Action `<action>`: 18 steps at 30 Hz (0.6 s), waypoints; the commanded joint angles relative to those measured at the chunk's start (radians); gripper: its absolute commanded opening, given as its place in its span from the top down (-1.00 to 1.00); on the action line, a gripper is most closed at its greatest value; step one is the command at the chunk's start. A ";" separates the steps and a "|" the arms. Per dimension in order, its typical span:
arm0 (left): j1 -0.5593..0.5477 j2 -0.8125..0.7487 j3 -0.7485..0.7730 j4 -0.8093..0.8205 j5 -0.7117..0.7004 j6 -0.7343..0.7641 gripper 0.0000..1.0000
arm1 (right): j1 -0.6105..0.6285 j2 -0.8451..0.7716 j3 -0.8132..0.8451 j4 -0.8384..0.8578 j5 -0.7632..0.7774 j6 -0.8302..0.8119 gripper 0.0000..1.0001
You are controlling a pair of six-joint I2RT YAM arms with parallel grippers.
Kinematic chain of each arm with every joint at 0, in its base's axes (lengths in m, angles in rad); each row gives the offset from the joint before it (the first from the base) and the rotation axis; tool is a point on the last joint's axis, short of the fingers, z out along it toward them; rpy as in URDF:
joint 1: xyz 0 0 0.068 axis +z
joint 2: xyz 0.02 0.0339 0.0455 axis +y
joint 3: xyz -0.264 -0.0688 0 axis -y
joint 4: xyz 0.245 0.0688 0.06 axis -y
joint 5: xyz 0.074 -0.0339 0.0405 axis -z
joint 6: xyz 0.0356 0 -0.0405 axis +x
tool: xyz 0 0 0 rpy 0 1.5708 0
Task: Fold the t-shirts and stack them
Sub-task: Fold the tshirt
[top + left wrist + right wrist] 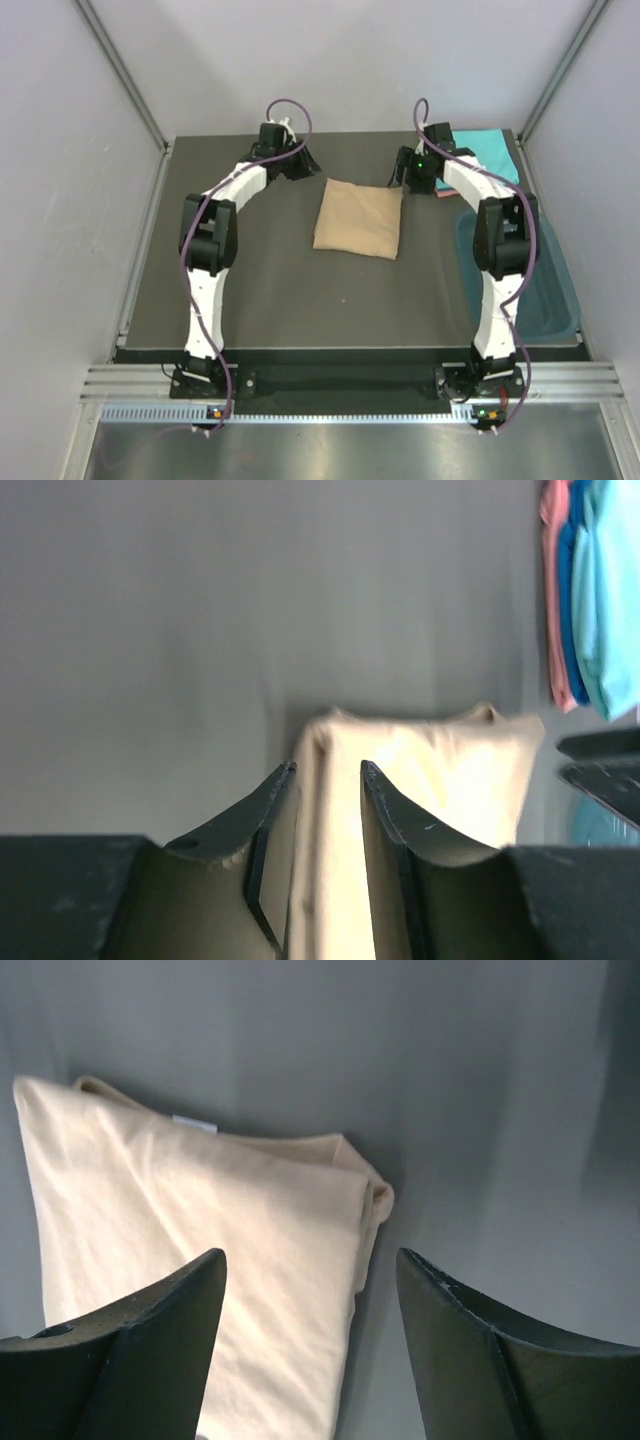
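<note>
1. State: tan shirt [358, 218] lies folded to a rectangle mid-table [260, 300], between the two grippers and touching neither. Turquoise shirt [485, 150] sits at the far right corner, with the pink shirt [555, 600] showing at its edge in the left wrist view
2. Left gripper [328, 768]: jaws only narrowly apart, nothing held, pointed at the tan shirt's edge. Right gripper [310, 1260]: jaws wide apart, empty, hovering over the tan shirt's corner
3. Risk: the left gap looks too tight to straddle the layered edge. It would likely bulldoze the cloth sideways and skew the fold
4. Risk: that corner is bunched, with the layers offset. A shallow pinch would probably catch the top layer only, and the fold would peel open on lift
5. Risk: if the arms lift unevenly, or one pinch slips, the cloth sags in the middle and the rectangle unfolds
6. Risk: the stack is near the table edge, and the tub [560, 300] sits just beside it. A skewed drop could shove the stack or land the tan shirt in the tub
7. Risk: the right forearm passes near the turquoise shirt and could drag it on the move
</note>
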 commanded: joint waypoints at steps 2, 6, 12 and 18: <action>-0.032 -0.135 -0.094 0.049 0.039 0.060 0.28 | -0.003 -0.027 -0.006 0.014 -0.062 -0.093 -0.37; -0.032 -0.095 -0.121 0.097 0.096 0.034 0.30 | -0.009 0.019 0.011 0.035 -0.094 -0.110 -0.33; -0.032 0.027 -0.067 0.132 0.114 0.025 0.31 | -0.026 0.068 -0.013 0.075 -0.089 -0.107 -0.15; -0.032 0.127 0.020 0.135 0.110 -0.022 0.31 | -0.058 0.111 -0.033 0.126 -0.113 -0.090 0.19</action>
